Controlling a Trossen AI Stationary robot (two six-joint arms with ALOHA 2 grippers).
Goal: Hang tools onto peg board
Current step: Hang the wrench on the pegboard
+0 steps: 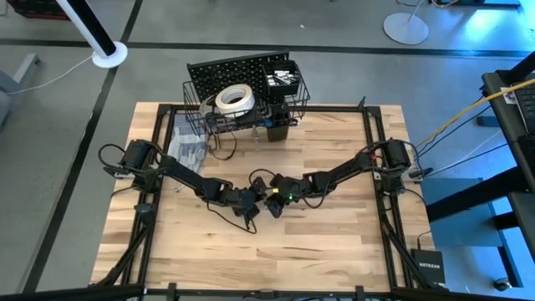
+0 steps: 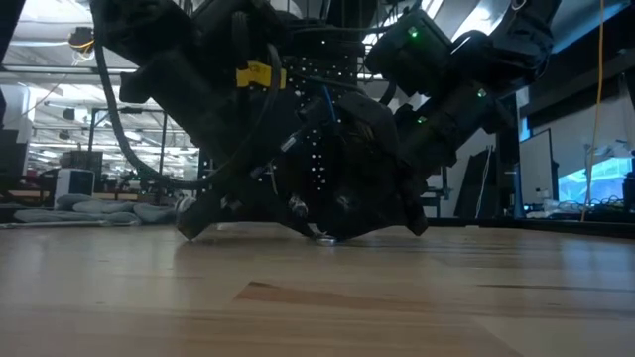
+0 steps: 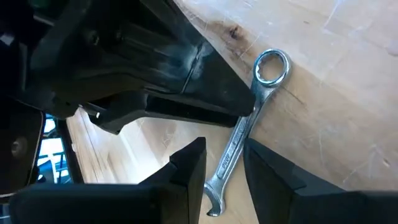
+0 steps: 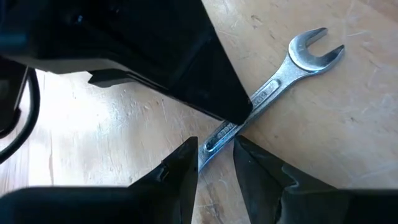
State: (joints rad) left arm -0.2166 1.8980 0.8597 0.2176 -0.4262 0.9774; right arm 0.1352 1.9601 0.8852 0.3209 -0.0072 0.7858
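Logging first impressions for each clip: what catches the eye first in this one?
Both grippers meet at mid-table over one silver wrench: the left gripper straddles its shaft near the open end, the right gripper near the ring end. Behind them, the black peg board stands at the table's far edge, with a white tape roll in its wire basket.

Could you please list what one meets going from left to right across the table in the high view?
grey gloves → white tape roll → black square cup → right arm's base
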